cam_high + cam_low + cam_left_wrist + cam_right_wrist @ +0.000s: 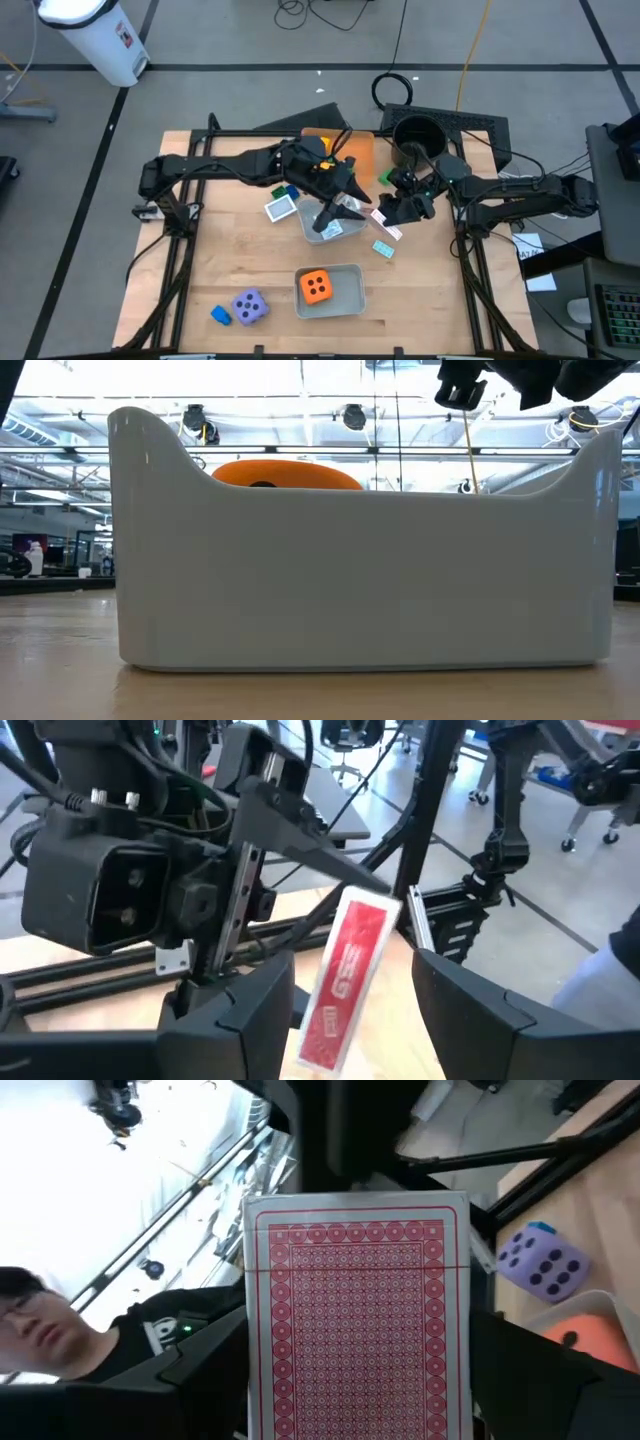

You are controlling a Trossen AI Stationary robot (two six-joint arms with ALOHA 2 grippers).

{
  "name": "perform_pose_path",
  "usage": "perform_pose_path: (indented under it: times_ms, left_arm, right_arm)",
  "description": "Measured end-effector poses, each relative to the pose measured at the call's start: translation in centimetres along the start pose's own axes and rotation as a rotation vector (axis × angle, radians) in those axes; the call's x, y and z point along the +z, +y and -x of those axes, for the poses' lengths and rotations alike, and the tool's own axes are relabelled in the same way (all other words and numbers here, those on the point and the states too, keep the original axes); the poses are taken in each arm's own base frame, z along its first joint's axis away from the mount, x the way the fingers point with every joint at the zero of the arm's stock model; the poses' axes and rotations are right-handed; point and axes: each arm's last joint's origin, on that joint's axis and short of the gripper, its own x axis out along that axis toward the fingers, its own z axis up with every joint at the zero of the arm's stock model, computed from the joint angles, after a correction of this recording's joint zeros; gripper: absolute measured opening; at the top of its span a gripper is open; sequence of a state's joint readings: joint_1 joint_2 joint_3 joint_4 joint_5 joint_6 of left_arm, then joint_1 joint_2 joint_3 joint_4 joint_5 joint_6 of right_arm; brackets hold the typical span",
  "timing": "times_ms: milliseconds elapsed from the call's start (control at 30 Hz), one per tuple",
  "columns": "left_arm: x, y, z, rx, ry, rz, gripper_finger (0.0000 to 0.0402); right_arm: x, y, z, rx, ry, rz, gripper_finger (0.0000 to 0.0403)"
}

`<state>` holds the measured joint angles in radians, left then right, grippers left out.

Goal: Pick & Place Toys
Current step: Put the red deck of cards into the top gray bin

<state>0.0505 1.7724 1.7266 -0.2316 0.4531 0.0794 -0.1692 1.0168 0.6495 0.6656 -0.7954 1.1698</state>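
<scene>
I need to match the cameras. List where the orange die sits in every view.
High view: orange die at bottom centre, inside the grey tray.
Low view: its top peeks over the tray's near wall.
Left wrist view: not in it.
Right wrist view: lower right corner, beside the purple die.
Shared landmark: the grey tray around it.

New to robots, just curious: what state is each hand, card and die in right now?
red card: gripped by right hand, lifted.
left hand: open, fingers either side of red card.
orange die: resting in grey tray.
purple die: loose on the table.
</scene>
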Motion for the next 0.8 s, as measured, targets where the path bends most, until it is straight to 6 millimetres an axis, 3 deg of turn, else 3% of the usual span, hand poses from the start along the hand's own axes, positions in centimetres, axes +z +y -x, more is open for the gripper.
perform_pose_path:
  times_ms: [367,700,800]
  left_arm:
    - [-0.4,-0.1,-1.6,0.001,-0.039,0.042,0.0204]
    - [-0.5,-0.4,-1.9,-0.013,-0.032,0.046,0.0077]
    - [-0.5,-0.4,-1.9,-0.014,-0.034,0.042,0.0066]
  right_arm:
    - [0.0,0.2,0.0,0.029,0.034,-0.005,0.0303]
    - [-0.1,0.3,0.0,0.038,0.048,-0.009,0.0305]
    - [-0.1,0.3,0.0,0.04,0.05,-0.008,0.0303]
